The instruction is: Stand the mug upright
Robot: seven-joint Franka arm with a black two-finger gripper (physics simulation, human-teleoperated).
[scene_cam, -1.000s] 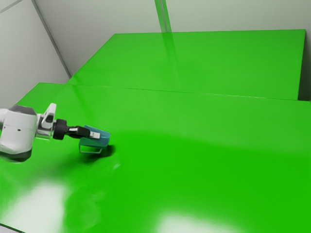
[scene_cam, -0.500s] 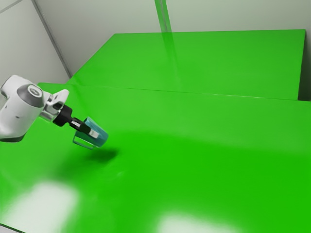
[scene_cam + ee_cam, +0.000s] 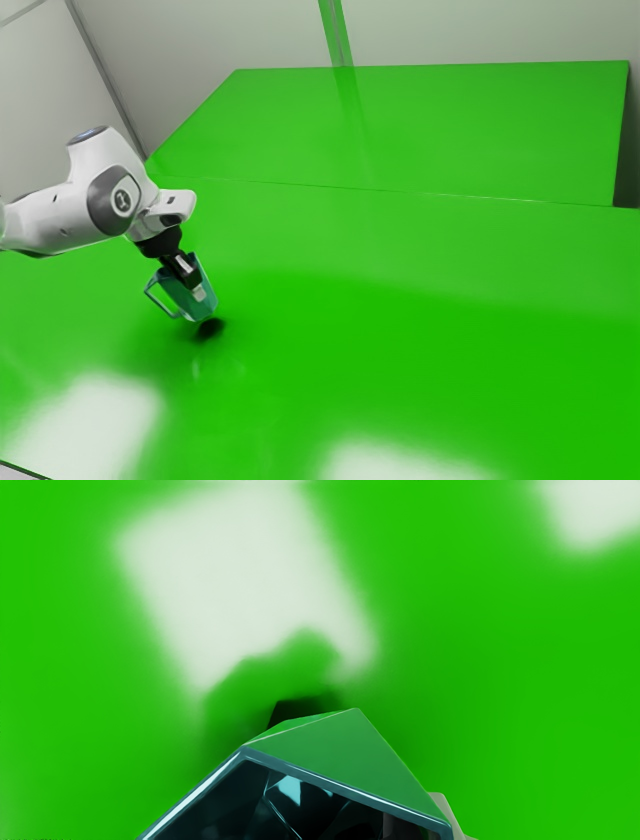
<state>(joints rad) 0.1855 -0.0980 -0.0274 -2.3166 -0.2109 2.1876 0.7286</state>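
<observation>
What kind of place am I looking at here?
Probably a simulated robot test room: a white robot arm reaches over a glossy green table, a second green surface stands behind it, and the walls are plain and pale.

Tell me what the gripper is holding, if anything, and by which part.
The gripper holds the teal mug by its side wall, with the handle outside the grip.

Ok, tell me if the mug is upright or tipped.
Tipped: in the exterior view, the mug slants, its base lower and farther toward the exterior view's right than its rim.
</observation>
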